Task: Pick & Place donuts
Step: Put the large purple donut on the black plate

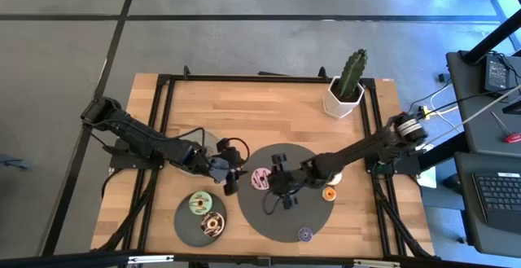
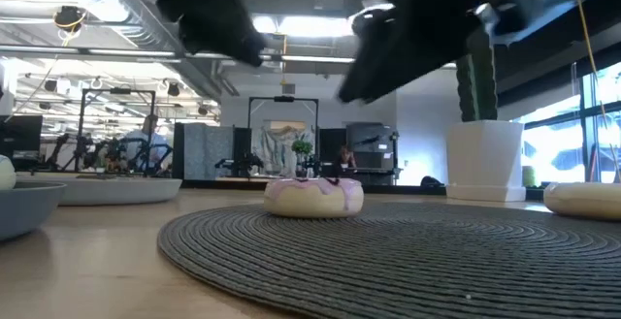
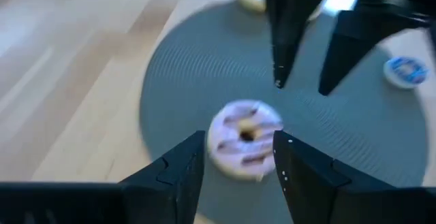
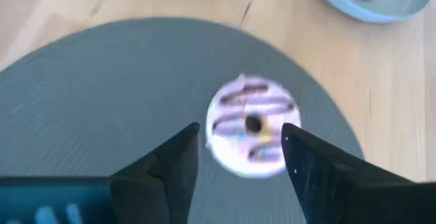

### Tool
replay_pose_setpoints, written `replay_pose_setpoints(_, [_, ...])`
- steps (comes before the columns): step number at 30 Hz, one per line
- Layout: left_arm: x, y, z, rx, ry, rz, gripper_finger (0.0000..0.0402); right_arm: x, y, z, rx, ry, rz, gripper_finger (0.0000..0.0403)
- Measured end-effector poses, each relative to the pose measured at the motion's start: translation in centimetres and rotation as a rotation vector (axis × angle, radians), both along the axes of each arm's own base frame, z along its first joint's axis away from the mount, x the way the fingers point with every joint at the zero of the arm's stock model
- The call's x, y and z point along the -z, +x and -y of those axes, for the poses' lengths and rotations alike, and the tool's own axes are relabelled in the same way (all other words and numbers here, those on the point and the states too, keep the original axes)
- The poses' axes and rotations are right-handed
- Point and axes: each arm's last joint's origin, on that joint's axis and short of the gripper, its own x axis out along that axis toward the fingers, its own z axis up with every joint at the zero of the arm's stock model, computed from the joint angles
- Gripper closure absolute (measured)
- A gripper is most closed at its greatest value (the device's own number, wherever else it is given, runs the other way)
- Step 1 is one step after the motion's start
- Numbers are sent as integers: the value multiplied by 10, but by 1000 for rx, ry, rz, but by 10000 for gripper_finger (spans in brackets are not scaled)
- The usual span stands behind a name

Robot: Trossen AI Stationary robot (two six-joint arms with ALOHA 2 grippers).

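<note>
At the near edge of the wooden table [image 1: 269, 109], at about seven o'clock from the centre, a small grey plate [image 1: 202, 217] carries a pale green donut [image 1: 199, 203] and a chocolate donut [image 1: 213, 226]. Well to its right, at five o'clock, a purple donut [image 1: 305, 235] lies on the near rim of the large dark grey disc [image 1: 305, 215]. Farther in, the pink-striped donut [image 1: 261, 178] rests flat on the disc toward its nine o'clock side, apart from both claws — it is free, touched by nothing. The left gripper [image 1: 230, 180] sits at the disc's nine o'clock rim, its fingers [image 3: 178, 166] partly open and released, framing the pink-striped donut [image 3: 244, 137] ahead of them. The right gripper [image 1: 278, 196] hangs over the disc's centre, likewise released, its fingers [image 4: 174, 159] parted with the same donut [image 4: 252, 124] showing between them and beyond. An orange donut [image 1: 330, 193] lies on the disc at three o'clock. At table height the pink-striped donut [image 2: 313, 194] sits on the ribbed disc [image 2: 388, 256] with both arms dark and blurred above. Farthest off, at one o'clock, a cactus in a white pot [image 1: 346, 93] stands near the far edge.
</note>
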Motion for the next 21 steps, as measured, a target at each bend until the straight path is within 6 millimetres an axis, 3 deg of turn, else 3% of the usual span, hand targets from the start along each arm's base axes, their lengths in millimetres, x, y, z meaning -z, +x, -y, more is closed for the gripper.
replay_pose_setpoints(6, [-1, 13, 1, 57, 66, 80, 208, -7, -47, 19, 60, 63, 34, 183])
replay_pose_setpoints(12, [24, 34, -3, 43, 91, 73, 200, -13, -87, 35, 119, 154, 192, 183])
replay_pose_setpoints(21, [79, 57, -14, 68, 2, -57, 226, -14, -106, 42, 129, 208, 300, 183])
